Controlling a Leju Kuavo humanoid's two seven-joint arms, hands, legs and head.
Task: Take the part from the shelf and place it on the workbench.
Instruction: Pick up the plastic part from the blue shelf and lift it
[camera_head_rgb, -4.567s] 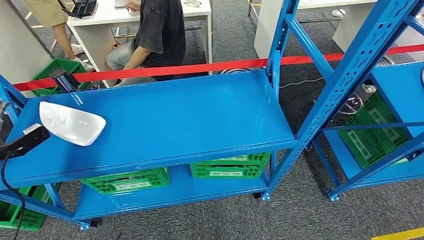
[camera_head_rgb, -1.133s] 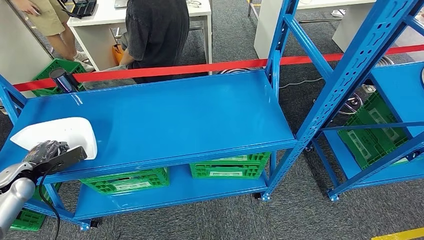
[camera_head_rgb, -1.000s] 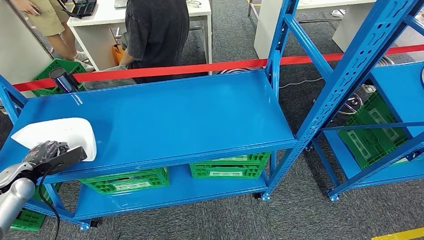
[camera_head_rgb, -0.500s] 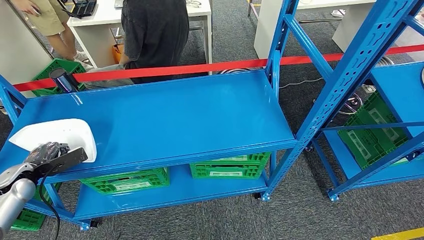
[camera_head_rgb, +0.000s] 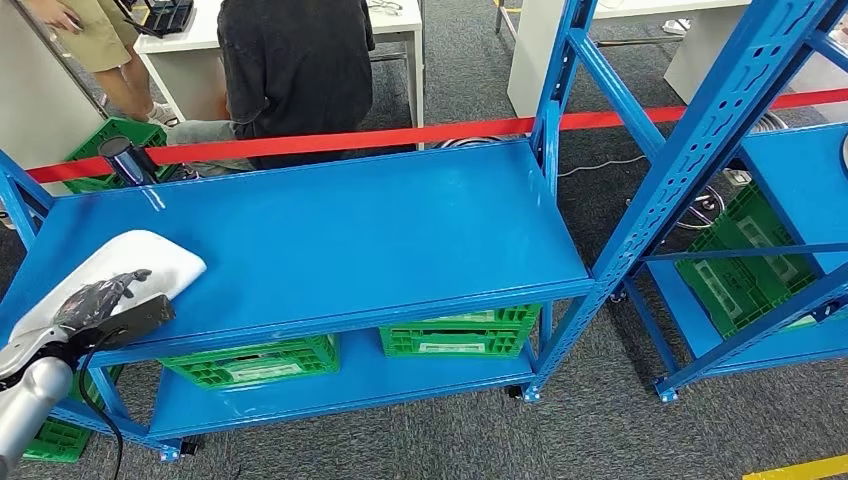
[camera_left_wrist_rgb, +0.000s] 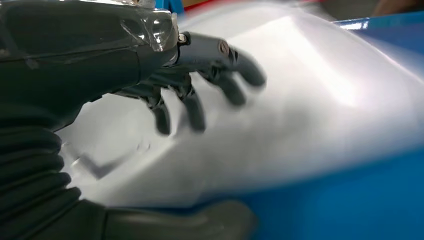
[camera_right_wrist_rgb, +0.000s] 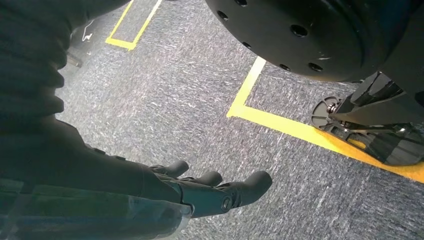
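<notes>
Tilted up since a half-second ago: white part (camera_head_rgb: 125, 268) at shelf (camera_head_rgb: 340, 240) front-left corner, left hand (camera_head_rgb: 100, 297) fingers (camera_left_wrist_rgb: 192, 107) spread over top, thumb beneath, not gripping. Right hand (camera_right_wrist_rgb: 200, 192) hanging over floor, fingers loosely apart, holding nothing.

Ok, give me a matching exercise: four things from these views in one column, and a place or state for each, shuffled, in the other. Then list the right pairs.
Things:
1. white part
2. right hand
3. green crates
4. red tape

Places or states:
A. stretched across behind the blue shelf
B. hanging over grey carpet, holding nothing
C. on the lower shelf level
D. at the shelf's left front corner, left hand open over it

Pairs: 1-D, 2-B, 3-C, 4-A
</notes>
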